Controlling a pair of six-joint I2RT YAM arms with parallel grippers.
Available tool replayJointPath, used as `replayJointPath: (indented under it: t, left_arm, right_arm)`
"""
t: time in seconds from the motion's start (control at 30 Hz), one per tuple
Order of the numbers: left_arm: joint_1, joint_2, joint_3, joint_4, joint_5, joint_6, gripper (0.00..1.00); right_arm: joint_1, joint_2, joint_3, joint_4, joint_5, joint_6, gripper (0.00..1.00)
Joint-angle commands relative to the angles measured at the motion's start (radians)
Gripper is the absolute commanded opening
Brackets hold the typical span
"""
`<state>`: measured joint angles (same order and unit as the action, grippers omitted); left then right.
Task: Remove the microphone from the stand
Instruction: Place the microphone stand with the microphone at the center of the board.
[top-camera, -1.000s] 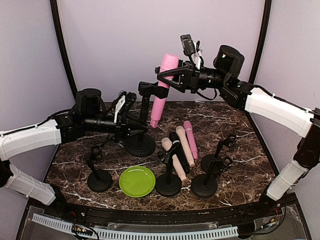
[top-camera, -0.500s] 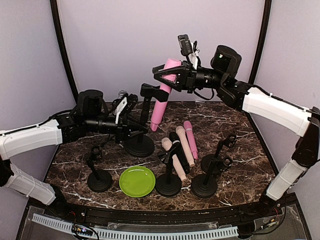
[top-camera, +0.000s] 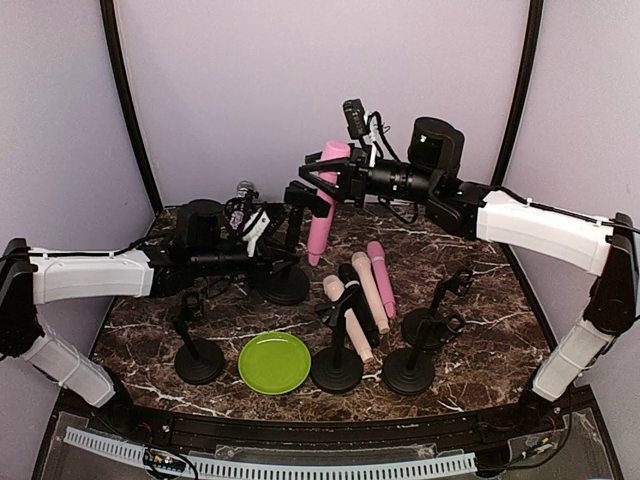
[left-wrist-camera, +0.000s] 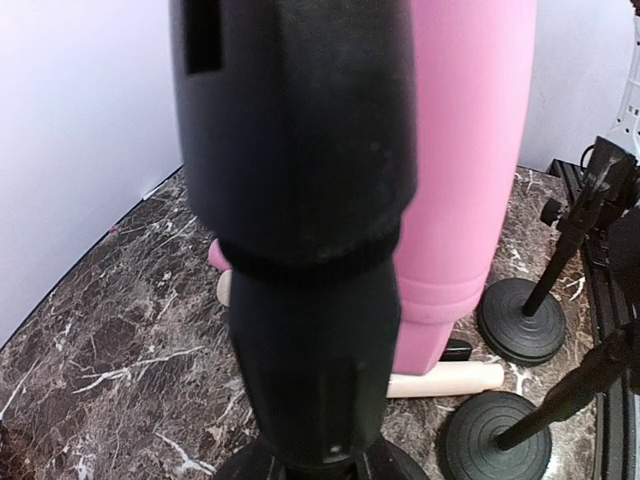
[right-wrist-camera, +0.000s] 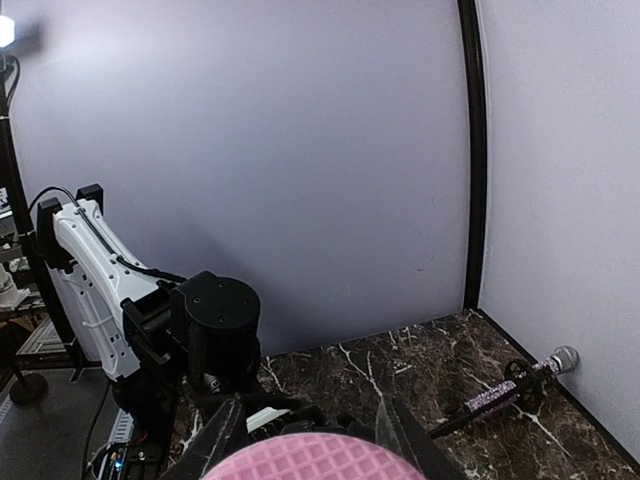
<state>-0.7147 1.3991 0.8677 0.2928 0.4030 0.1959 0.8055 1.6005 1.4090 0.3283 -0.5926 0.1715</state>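
Top external view: pink microphone (top-camera: 320, 215) raised above the rear of the marble table (top-camera: 500, 300), tilted, head uppermost, lower end pointing down toward the tabletop; right gripper (top-camera: 322, 178) clamped on its upper body, one finger on each side; the microphone sits just beside the clip of the stand (top-camera: 287, 285), and whether it is seated in the clip cannot be told; left gripper (top-camera: 268, 248) closed on the stand's pole, low down above the round base; green plate (top-camera: 274, 362) at front centre; three spare stands (top-camera: 200, 355) in the front row, two to the plate's right and one to its left; four loose microphones (top-camera: 372, 290) lying side by side behind them. Left wrist view: stand (left-wrist-camera: 300, 250) fills the centre, very near the lens, own fingers not visible; pink microphone (left-wrist-camera: 465, 200) directly behind it to the right; two spare stand bases (left-wrist-camera: 520, 320) and one beige microphone (left-wrist-camera: 450, 378) on the table beyond. Right wrist view: textured head of the pink microphone (right-wrist-camera: 300, 462) at the bottom edge, fingers (right-wrist-camera: 215, 440) pressed against either side; left arm (right-wrist-camera: 100, 290) beyond; glittery microphone (right-wrist-camera: 500, 395) near the wall.
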Motion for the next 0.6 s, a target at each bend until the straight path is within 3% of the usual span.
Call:
replayJointPath:
  t: [0.0, 0.4, 0.53, 0.57]
  left_arm:
    - [-0.008, 0.068, -0.008, 0.2, -0.025, 0.024, 0.0]
    - [-0.01, 0.285, -0.018, 0.423, -0.084, -0.084, 0.05]
    - [-0.011, 0.323, -0.016, 0.413, -0.101, -0.116, 0.11]
    - [-0.011, 0.326, -0.017, 0.406, -0.1, -0.119, 0.16]
  right_arm:
    - [0.008, 0.023, -0.03, 0.048, 0.104, -0.066, 0.1]
    - [0.02, 0.014, -0.218, 0.183, 0.244, -0.163, 0.12]
    - [0.024, 0.021, -0.238, 0.19, 0.262, -0.185, 0.11]
    - [0.025, 0.026, -0.242, 0.194, 0.264, -0.19, 0.11]
